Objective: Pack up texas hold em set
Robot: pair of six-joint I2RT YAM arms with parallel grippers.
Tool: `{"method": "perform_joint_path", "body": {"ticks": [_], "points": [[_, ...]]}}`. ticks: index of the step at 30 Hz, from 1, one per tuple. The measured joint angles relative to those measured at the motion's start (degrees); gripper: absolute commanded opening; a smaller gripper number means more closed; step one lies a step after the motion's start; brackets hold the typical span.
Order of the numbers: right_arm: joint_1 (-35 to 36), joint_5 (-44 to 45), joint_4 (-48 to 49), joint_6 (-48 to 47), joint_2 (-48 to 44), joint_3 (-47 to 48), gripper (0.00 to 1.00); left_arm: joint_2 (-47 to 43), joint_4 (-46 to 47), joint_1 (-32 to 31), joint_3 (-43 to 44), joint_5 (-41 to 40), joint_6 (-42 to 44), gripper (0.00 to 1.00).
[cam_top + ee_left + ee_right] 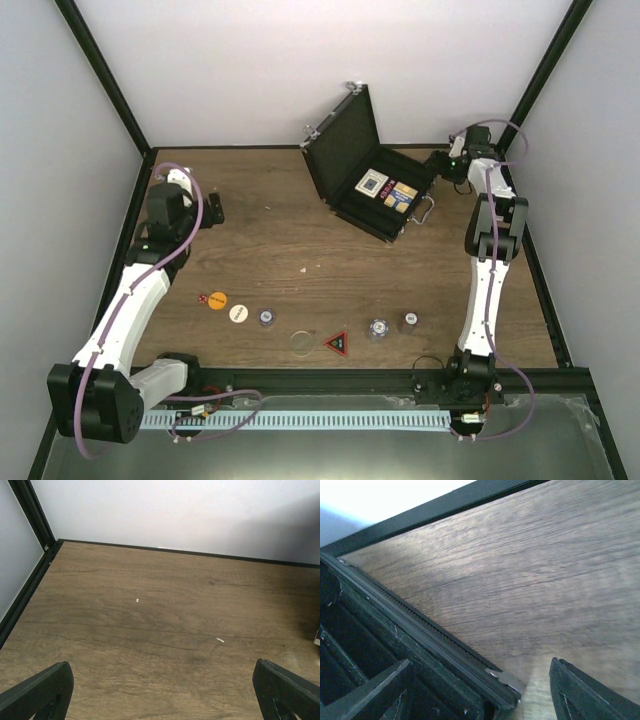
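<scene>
The black case (352, 152) stands open at the back right with its lid raised and card decks (386, 190) inside. My right gripper (447, 166) is open at the case's right corner. In the right wrist view (482, 700) its jaws straddle the case's rim (420, 630), one finger (380, 692) inside, the other finger (592, 692) outside over the table. My left gripper (213, 211) is open and empty over bare table at the back left (162, 702). Near the front lie red dice (201, 298), an orange chip (217, 299), a white chip (238, 313), a purple-grey chip (266, 318) and the red-black triangle (337, 344).
A clear round piece (301, 342) and two more chips (377, 329) (409, 322) lie in the front row. Black frame posts and pale walls bound the table on the left, back and right. The case's silver handle (424, 211) points toward the front right.
</scene>
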Motion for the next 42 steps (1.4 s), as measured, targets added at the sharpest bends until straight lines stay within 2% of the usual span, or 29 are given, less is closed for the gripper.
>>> {"method": "perform_joint_path", "body": {"ticks": [5, 18, 29, 42], "points": [[0.0, -3.7, -2.4, -4.6, 3.5, 4.4, 0.75, 0.9, -0.1, 0.0, 0.0, 0.1, 0.0, 1.00], [-0.5, -13.5, -4.5, -15.5, 3.4, 4.7, 0.72, 1.3, -0.3, 0.0, 0.0, -1.0, 0.1, 1.00], [2.0, -16.7, -6.7, -19.8, -7.7, -11.9, 0.67, 2.3, -0.4, 0.0, 0.0, -1.2, 0.2, 1.00], [13.4, -16.5, -3.5, -17.8, -19.9, -29.7, 0.63, 2.3, -0.4, 0.0, 0.0, -0.4, 0.1, 1.00]]}}
